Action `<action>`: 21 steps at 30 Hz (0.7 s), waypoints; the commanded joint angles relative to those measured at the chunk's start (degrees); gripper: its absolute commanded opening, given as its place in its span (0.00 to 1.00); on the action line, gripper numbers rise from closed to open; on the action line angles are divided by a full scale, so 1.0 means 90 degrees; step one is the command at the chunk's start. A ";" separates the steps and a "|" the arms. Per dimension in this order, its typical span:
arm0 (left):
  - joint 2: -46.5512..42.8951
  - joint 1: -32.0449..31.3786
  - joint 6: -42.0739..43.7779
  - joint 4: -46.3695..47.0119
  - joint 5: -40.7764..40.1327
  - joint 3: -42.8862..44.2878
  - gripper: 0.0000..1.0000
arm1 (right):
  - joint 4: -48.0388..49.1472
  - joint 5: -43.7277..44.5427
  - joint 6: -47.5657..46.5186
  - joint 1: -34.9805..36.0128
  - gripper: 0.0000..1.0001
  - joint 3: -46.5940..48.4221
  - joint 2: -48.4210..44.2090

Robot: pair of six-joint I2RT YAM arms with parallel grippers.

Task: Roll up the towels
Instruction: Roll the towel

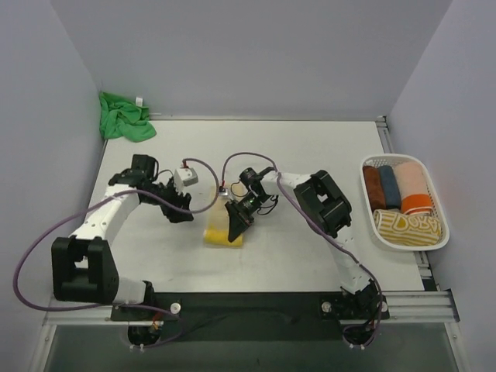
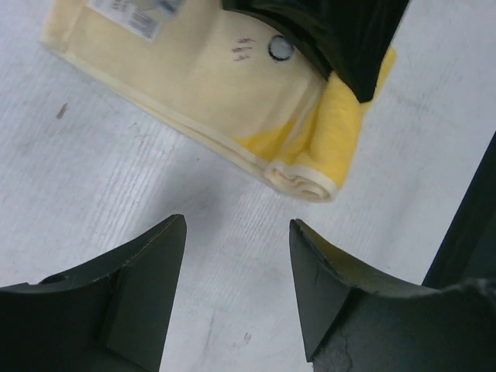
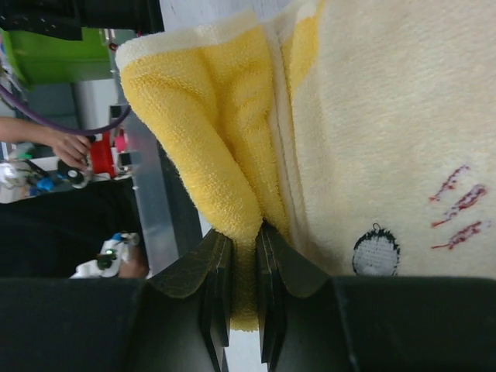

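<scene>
Yellow towel with unreadable white label, pinched by right claw, left claw open beside it

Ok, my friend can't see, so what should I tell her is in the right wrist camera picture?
The right gripper pinches a fold of the yellow towel, seen from very close. The towel's paler side fills the right of the picture, stitched with a small white dot and three short red lines.

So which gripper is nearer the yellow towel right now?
Right. The right gripper is shut on a fold of the yellow towel; the left gripper hangs open beside it, not touching.
</scene>
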 commanded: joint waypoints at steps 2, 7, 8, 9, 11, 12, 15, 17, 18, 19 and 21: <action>-0.0868 -0.1014 0.0859 0.1531 -0.0633 -0.0883 0.68 | -0.0356 0.0364 0.0196 -0.0093 0.00 0.0330 0.0648; -0.1376 -0.2302 0.1454 0.2089 -0.1094 -0.1499 0.68 | -0.0483 0.0266 0.0382 -0.0151 0.00 0.0623 0.1010; -0.1406 -0.2460 0.1571 0.2254 -0.1239 -0.1684 0.68 | -0.0503 0.0246 0.0382 -0.0180 0.00 0.0652 0.1049; -0.1406 -0.2597 0.1746 0.2362 -0.1327 -0.1782 0.68 | -0.0532 0.0188 0.0401 -0.0210 0.00 0.0691 0.1117; -0.1338 -0.2850 0.1845 0.2674 -0.1426 -0.1910 0.68 | -0.0571 0.0168 0.0431 -0.0239 0.00 0.0799 0.1264; -0.1202 -0.2910 0.1961 0.2724 -0.1436 -0.1939 0.68 | -0.0571 0.0168 0.0431 -0.0268 0.00 0.0828 0.1293; -0.0861 -0.3086 0.2176 0.2783 -0.1397 -0.1862 0.68 | -0.0581 0.0207 0.0460 -0.0327 0.00 0.0877 0.1391; -0.0684 -0.3154 0.2284 0.2842 -0.1416 -0.1861 0.67 | -0.0601 0.0227 0.0499 -0.0356 0.00 0.0936 0.1430; -0.0519 -0.3184 0.2372 0.2852 -0.1436 -0.1871 0.66 | -0.0601 0.0236 0.0509 -0.0395 0.00 0.0946 0.1450; -0.0430 -0.3203 0.2450 0.2861 -0.1436 -0.1881 0.65 | -0.0591 0.0246 0.0538 -0.0405 0.01 0.0975 0.1489; -0.0284 -0.3301 0.2655 0.2881 -0.1523 -0.1968 0.64 | -0.0601 0.0237 0.0635 -0.0425 0.02 0.1033 0.1518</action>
